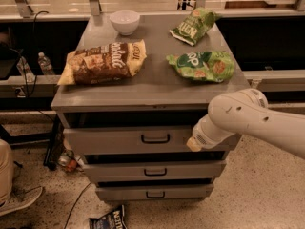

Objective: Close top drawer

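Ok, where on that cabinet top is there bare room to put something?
Bare: the centre lane from white bowl forward, between brown chip bag and green bags; also the front strip. Crowded: right side. End effector at the top drawer front, right end.

White letters "op" show on the green bag [201, 66]; gripper [194, 144] at top drawer [114, 140] front.

A speckled floor [259, 199] spreads around the grey cabinet [157, 80] in dim, warm light. A long grey ledge [279, 78] runs behind the cabinet on both sides. A water bottle [44, 63] stands left of it, and a black cable [78, 202] trails below its front. My gripper [194, 143] sits at the cabinet's front, on the right.
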Robot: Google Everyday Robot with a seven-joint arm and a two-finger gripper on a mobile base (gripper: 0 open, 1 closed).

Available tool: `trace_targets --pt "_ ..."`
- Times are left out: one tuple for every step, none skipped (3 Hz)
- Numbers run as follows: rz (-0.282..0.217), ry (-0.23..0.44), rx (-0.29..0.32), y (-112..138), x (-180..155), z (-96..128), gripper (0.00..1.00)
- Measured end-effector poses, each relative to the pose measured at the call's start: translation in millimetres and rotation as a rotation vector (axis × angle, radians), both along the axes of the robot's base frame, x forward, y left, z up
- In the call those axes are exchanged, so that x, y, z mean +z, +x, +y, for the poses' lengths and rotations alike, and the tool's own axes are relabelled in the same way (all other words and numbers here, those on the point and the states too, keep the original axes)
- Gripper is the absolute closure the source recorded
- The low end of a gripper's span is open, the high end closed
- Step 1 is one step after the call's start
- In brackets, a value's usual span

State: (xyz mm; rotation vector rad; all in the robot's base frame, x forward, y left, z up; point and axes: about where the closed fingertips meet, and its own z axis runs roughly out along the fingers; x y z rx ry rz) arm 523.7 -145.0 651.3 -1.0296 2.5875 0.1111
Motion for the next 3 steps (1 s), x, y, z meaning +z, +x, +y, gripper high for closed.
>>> trace_targets --pt "0.043 -0.023 -0.057 -6.3 -9.9 -27.8 1.0" --pt "0.092 -0.059 -0.153 -27.9 -14.0 -71.3 1.0" --pt "0.113 -0.094 -0.267 -48.4 -10.9 -117.1 1.0"
